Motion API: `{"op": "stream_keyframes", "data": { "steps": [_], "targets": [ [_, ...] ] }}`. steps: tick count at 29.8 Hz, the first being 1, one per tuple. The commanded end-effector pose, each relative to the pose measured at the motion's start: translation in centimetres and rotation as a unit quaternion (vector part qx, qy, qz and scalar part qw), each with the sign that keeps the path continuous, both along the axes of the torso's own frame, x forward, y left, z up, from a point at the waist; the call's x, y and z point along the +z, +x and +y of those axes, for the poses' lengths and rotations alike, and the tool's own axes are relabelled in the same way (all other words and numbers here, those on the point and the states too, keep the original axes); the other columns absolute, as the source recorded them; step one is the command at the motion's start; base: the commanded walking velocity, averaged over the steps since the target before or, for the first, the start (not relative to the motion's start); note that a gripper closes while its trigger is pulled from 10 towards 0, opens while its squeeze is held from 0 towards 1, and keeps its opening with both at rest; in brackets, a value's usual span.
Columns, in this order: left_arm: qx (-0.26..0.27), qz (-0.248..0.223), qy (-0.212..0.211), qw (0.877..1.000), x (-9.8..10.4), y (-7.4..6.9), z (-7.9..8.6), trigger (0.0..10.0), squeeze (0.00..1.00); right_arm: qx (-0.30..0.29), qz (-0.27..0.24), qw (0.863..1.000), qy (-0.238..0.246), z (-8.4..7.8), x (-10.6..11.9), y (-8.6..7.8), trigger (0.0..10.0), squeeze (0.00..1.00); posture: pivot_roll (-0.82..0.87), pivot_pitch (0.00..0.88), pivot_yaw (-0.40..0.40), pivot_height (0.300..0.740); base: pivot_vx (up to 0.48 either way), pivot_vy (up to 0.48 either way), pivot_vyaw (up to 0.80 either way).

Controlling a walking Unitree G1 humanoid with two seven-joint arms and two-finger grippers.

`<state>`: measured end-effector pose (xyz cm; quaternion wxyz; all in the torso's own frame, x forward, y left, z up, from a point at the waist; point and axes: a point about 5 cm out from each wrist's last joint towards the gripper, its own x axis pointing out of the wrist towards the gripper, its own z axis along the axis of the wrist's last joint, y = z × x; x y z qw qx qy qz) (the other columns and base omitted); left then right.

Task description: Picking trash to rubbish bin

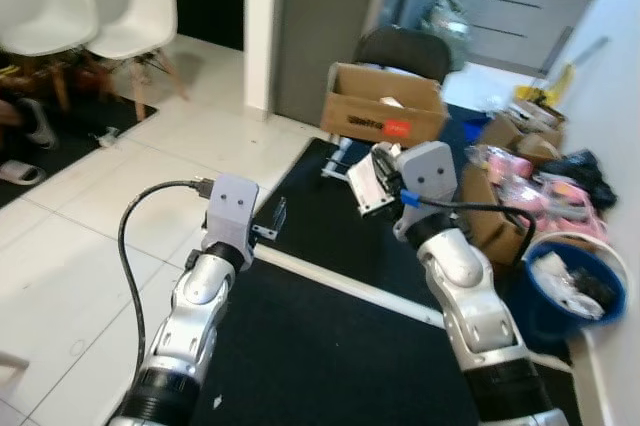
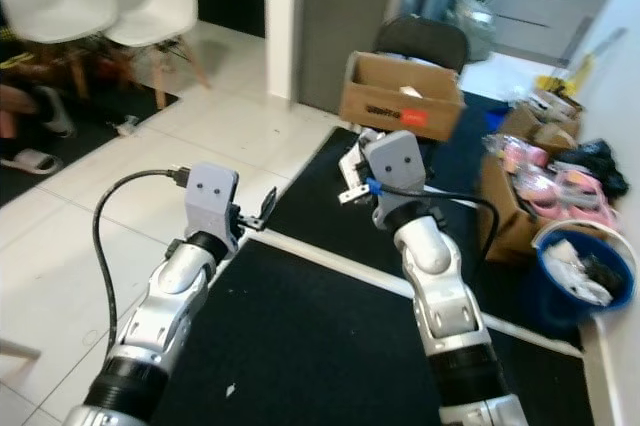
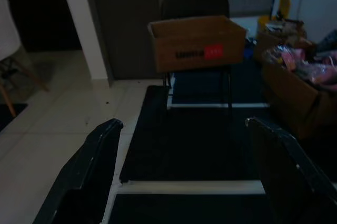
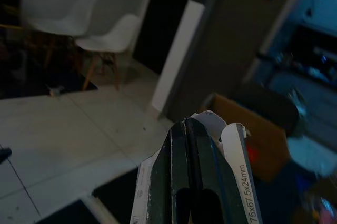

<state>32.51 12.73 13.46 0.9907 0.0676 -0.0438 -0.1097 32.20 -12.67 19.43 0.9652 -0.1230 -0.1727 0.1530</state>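
white packaging scrap pinched between closed fingers of right gripper, held up over black mat | blue bin near right, trash inside | left gripper wide apart, empty, left | cardboard box on chair, far

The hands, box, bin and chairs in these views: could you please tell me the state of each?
Left hand: open, holding nothing, raised over the black mat.
Right hand: shut on white packaging, held up.
Cardboard box: flaps open, resting on a dark chair.
Blue bin: uncovered, trash already inside.
White chairs: upright, unoccupied.
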Motion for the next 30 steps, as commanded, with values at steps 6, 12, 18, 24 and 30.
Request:
{"op": "stream_keyframes", "data": {
  "steps": [6,12,18,24,30],
  "targets": [
    [0.018,0.042,0.005,0.999,-1.6,-0.1,0.9,10.0,0.0,-0.018,0.065,0.998,-0.01,-1.2,-2.9,0.0,10.0,0.0,-0.08,0.042,-0.046,0.74,0.0,0.0,-0.8],
    [0.024,0.042,0.006,0.999,-1.7,-0.2,1.2,10.0,0.0,-0.022,0.085,0.996,-0.013,-1.5,-3.8,-0.1,10.0,0.0,-0.08,0.05,-0.045,0.74,0.0,0.0,-0.8],
    [0.029,0.049,-0.029,0.998,-2.0,-0.4,1.2,10.0,0.0,-0.038,0.124,0.992,0.002,-2.0,-5.5,-0.2,10.0,0.0,-0.08,0.057,-0.043,0.74,0.0,0.0,-0.67],
    [0.041,0.08,-0.025,0.996,-3.7,-0.7,1.8,10.0,0.0,-0.035,0.199,0.979,0.008,-2.4,-8.7,-0.4,10.0,0.0,-0.08,0.063,-0.046,0.74,0.0,0.0,0.0],
    [0.033,0.101,-0.016,0.994,-5.2,-1.4,2.3,10.0,0.0,-0.041,0.281,0.957,-0.053,-3.0,-13.3,-1.8,10.0,0.0,-0.07,0.064,-0.043,0.74,0.154,0.0,0.0]
  ]
}}
